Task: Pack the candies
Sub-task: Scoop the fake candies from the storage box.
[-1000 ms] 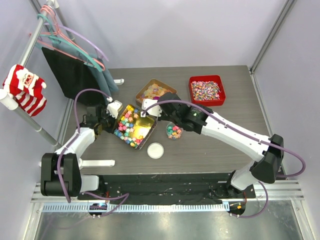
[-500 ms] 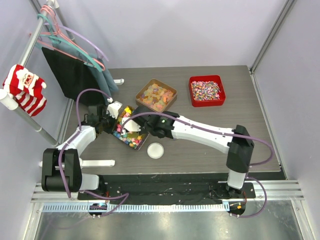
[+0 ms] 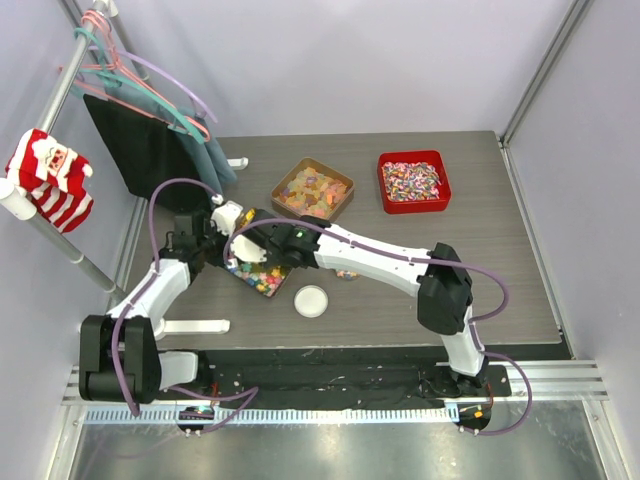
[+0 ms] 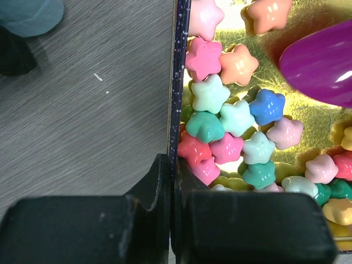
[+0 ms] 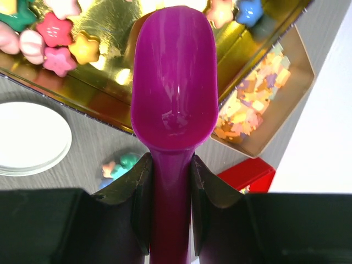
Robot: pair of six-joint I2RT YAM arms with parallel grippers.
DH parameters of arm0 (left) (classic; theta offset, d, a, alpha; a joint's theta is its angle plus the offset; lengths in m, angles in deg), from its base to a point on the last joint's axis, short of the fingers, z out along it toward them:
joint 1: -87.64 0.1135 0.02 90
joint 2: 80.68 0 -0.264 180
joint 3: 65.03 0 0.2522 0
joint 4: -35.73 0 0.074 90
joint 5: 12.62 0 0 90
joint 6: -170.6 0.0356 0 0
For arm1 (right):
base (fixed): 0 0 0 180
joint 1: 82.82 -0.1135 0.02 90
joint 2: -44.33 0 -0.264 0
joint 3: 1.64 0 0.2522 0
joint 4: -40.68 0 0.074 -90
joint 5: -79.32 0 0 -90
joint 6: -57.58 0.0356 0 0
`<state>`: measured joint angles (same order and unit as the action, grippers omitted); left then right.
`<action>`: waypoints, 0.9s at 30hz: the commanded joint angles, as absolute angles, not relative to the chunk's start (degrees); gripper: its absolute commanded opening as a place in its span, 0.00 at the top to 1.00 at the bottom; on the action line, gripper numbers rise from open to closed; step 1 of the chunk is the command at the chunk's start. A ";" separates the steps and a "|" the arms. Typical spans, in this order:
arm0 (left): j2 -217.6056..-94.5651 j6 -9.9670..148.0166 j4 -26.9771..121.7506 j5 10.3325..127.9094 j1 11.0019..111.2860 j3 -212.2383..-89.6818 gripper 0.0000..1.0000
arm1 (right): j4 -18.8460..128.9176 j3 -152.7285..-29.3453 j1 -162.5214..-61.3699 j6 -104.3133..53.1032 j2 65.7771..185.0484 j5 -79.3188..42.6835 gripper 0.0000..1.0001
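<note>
While you look through the left wrist view, the left pincer (image 4: 171,165) at the bottom of the frame is clamped narrow on the dark speckled wall of the gold-lined tray (image 4: 179,82), one finger outside on the grey wood-grain desk (image 4: 82,110) and one inside. The small star-shaped candies (image 4: 231,121) in pink, mint, blue, orange and yellow lie heaped on the gold floor just right of that wall, filling the middle and right of the frame.

In the right wrist view, your right pincer (image 5: 170,165) grips the handle of a glossy purple plastic scoop (image 5: 172,82), the fingers pressed against both sides. The scoop's bowl hangs over the tray's near edge, with a few candies in the upper left of that frame. A round white lid (image 5: 27,137) lies flat on the desk at the left edge, and a few more candies show just right of it, partly hidden by the finger.

From above, a brown tin of pale orange-yellow gummies (image 3: 312,190) sits up-frame of the tray, and a red square box of speckled sweets (image 3: 413,181) stands to its right.
</note>
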<state>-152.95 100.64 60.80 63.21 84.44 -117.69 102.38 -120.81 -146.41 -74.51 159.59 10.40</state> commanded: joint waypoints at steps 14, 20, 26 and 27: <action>-147.83 100.29 53.09 59.45 83.95 -116.94 1.00 | 103.93 -122.19 -146.80 -73.47 164.65 -0.65 0.99; -147.65 100.47 52.74 59.54 83.95 -116.67 1.00 | 101.47 -124.38 -146.89 -71.45 168.52 -0.92 0.99; -148.09 100.47 52.66 59.63 84.04 -116.67 1.00 | 97.69 -126.67 -147.24 -67.41 170.45 0.39 0.99; -148.09 100.38 52.57 59.63 84.04 -116.76 1.00 | 97.16 -126.76 -147.24 -66.88 170.46 0.48 0.99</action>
